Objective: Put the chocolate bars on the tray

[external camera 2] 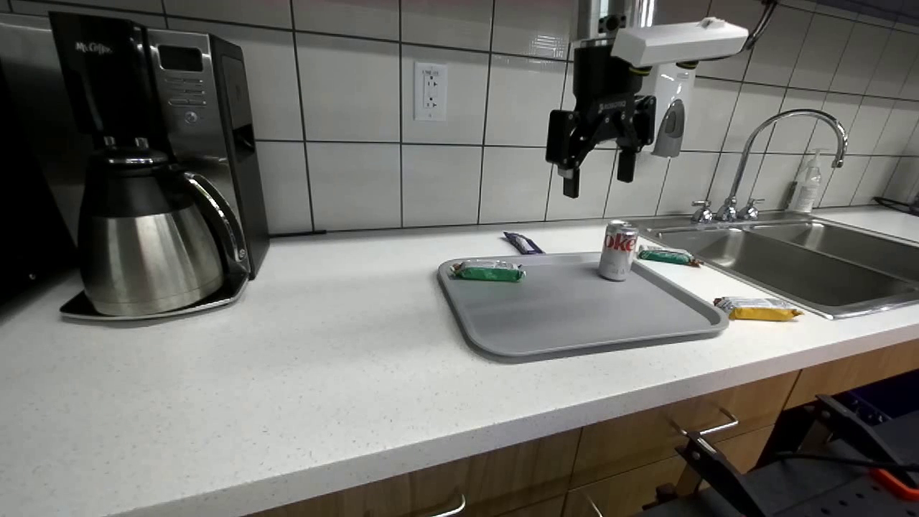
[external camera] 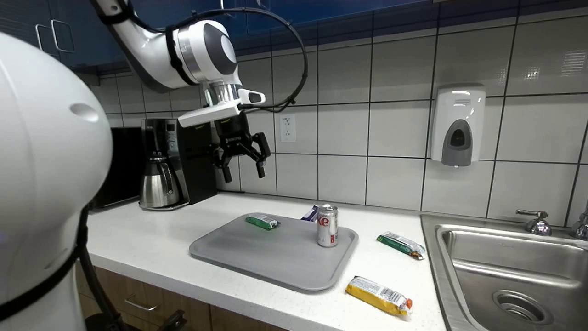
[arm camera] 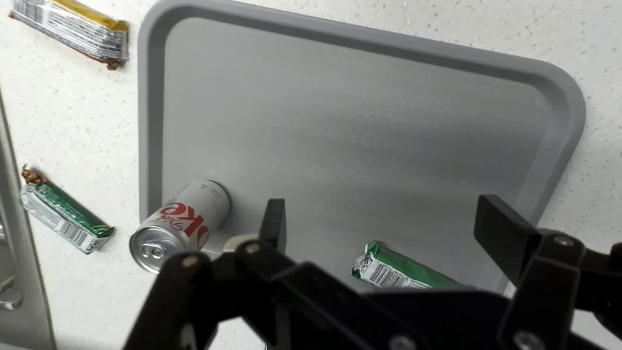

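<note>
In an exterior view, your arm (external camera: 197,53) reaches in from the upper left of the frame, bent so the gripper (external camera: 244,172) points downward, well above the tray (external camera: 257,255). In the wrist view, its fingers (arm camera: 503,236) stand wide apart, holding nothing. There, a green bar (arm camera: 403,267) lies on the tray, bottom, right of centre, partly hidden by your gripper; a can (arm camera: 194,211) stands lower left. On the counter (arm camera: 97,146), another green bar (arm camera: 68,214) lies at left, a yellow bar (arm camera: 77,31) upper left. In an exterior view, a purple bar (external camera 2: 523,243) lies near centre, behind the tray.
</note>
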Controlling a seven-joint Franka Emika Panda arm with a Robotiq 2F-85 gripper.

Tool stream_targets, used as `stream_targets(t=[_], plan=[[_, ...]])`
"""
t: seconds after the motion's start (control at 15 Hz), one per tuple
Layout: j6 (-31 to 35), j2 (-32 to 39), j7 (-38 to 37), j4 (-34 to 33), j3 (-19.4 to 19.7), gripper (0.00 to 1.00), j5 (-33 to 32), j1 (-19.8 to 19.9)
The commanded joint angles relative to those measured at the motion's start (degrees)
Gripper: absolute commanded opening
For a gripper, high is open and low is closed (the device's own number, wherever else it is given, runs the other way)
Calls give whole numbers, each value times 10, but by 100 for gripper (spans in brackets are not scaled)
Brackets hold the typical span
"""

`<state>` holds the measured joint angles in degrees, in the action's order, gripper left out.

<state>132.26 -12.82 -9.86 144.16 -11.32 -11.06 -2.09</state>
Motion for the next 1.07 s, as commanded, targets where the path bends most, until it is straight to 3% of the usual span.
stream_targets(t=[0.0, 0.47, 1.0], plan=[[52, 48, -25, -11, 11, 100, -19, -2], [132, 154, -24, -58, 51, 100, -22, 1], [136, 264, -27, -174, 98, 100, -2, -9]])
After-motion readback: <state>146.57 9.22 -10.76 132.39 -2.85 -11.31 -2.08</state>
